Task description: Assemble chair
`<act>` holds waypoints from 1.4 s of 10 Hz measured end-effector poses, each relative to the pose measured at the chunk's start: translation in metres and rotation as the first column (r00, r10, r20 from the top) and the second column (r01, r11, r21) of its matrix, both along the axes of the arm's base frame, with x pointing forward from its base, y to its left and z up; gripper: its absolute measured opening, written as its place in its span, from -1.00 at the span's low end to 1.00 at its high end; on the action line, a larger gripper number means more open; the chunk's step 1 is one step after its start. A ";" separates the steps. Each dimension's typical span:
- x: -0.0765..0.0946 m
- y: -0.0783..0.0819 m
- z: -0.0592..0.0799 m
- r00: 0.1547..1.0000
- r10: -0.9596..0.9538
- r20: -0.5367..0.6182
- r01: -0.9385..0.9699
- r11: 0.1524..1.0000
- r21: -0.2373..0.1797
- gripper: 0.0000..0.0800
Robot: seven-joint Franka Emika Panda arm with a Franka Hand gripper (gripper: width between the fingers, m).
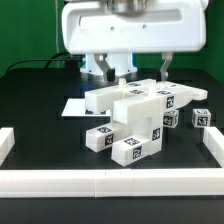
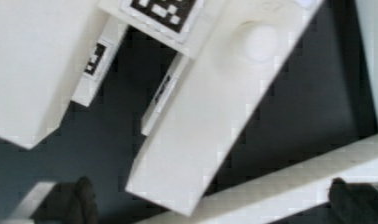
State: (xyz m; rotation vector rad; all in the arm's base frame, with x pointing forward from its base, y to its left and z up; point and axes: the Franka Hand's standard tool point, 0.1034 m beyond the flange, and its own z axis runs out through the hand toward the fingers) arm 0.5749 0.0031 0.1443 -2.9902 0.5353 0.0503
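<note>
Tool (image 1: 132,70) spread fully wide, gripping nothing, above chair (image 1: 135,115) parts on table (image 1: 35,105). Wrist view: fingertips (image 2: 61,203) flank long white piece (image 2: 204,130); contact unclear.

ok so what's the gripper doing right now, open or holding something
Gripper: open, holding nothing; its fingers stand on either side of a white chair part, with a gap showing on both sides.

Exterior view faces the arm (image 1: 130,30) head-on; wrist view looks close down at the same chair (image 1: 133,103).
</note>
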 end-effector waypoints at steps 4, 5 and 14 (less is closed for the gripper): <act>-0.003 0.001 0.008 1.000 -0.002 0.000 0.002 1.000 0.009 0.62; -0.005 0.001 0.008 0.997 0.078 0.020 -0.078 0.997 0.001 0.62; -0.047 -0.009 0.007 0.749 0.657 0.087 -0.659 0.752 -0.007 0.62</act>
